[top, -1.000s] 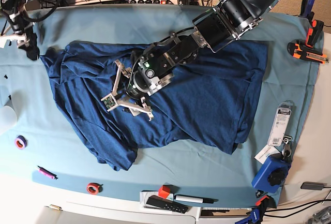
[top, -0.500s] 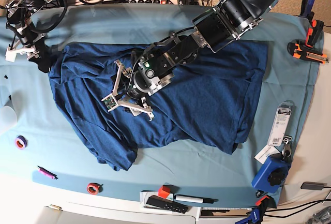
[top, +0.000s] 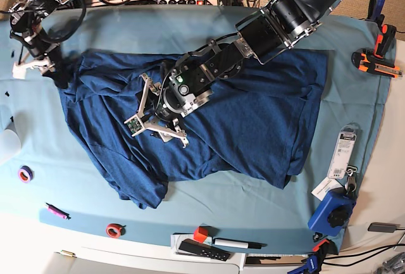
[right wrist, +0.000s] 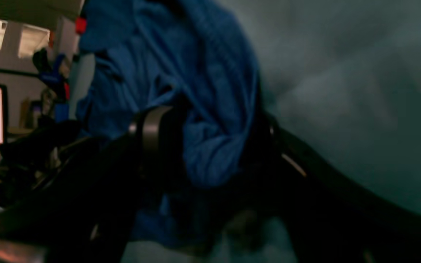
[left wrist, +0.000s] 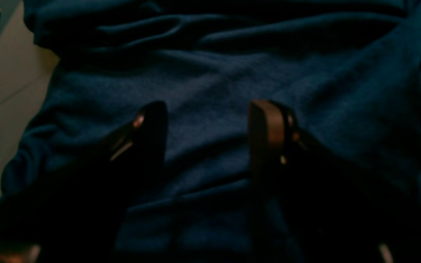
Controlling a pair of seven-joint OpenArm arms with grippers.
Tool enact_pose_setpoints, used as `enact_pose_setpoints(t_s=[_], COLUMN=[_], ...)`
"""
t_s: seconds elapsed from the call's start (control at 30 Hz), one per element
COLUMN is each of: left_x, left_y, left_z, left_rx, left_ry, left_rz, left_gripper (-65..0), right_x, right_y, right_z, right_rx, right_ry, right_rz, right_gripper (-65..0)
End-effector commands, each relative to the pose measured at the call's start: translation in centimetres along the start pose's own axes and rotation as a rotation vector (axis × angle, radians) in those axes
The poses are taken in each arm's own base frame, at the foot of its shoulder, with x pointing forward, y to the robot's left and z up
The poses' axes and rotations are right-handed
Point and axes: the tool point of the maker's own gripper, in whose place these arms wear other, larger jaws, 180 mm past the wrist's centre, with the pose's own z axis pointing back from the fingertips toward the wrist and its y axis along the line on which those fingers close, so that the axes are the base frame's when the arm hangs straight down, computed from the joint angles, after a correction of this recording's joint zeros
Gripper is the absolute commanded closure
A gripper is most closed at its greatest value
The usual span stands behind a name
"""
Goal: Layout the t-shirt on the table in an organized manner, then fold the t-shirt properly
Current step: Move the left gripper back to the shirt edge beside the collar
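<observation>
On the table (top: pixel 190 24): t-shirt (top: pixel 253 128) lying rumpled, spread across the middle.
Left claw (top: pixel 155 119): hovering open over the shirt's centre.
Right claw (right wrist: pixel 210 146): gaping around the bunched far-left shirt edge.

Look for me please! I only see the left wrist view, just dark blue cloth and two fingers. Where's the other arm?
Observer: The right gripper is at the t-shirt's corner, upper left in the base view.
Operator: Did it grab it?
Observer: Cloth is bunched between its fingers; whether they pinch it, I cannot tell.
Operator: Is the shirt flat?
Observer: No, it lies rumpled and slanted across the table.
</observation>
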Motion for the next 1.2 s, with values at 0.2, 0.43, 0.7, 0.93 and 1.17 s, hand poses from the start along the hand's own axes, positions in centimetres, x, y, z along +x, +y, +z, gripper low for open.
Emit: enact_pose_setpoints(t_s=[0.2, 0.43, 0.7, 0.93, 1.17], left_x=[2.8, 2.7, 1.9, 2.1, 0.1], left_y=[0.7, 0.7, 0.6, 1.1, 10.3], left_z=[0.2, 0.2, 0.2, 1.2, 6.3], left_rx=[0.016, 0.016, 0.012, -0.038, -0.058], left_ry=[-0.072, -0.068, -0.024, -0.044, -0.09], left_rz=[-0.01, -0.01, -0.004, 0.061, 0.309], left_gripper=[-35.0, -35.0, -35.0, -35.0, -35.0], right_x=[2.6, 0.5, -0.4, 0.0, -0.2], right_y=[1.0, 2.5, 2.3, 1.5, 0.9], right_z=[1.2, -1.0, -2.4, -1.8, -1.6], right_rx=[-0.026, 0.005, -0.047, -0.074, -0.101], right_ry=[-0.033, 0.083, 0.134, 0.119, 0.135], right_rz=[0.106, 0.163, 0.207, 0.204, 0.209], right_gripper=[-31.6, -32.7, -19.5, 0.0, 0.0])
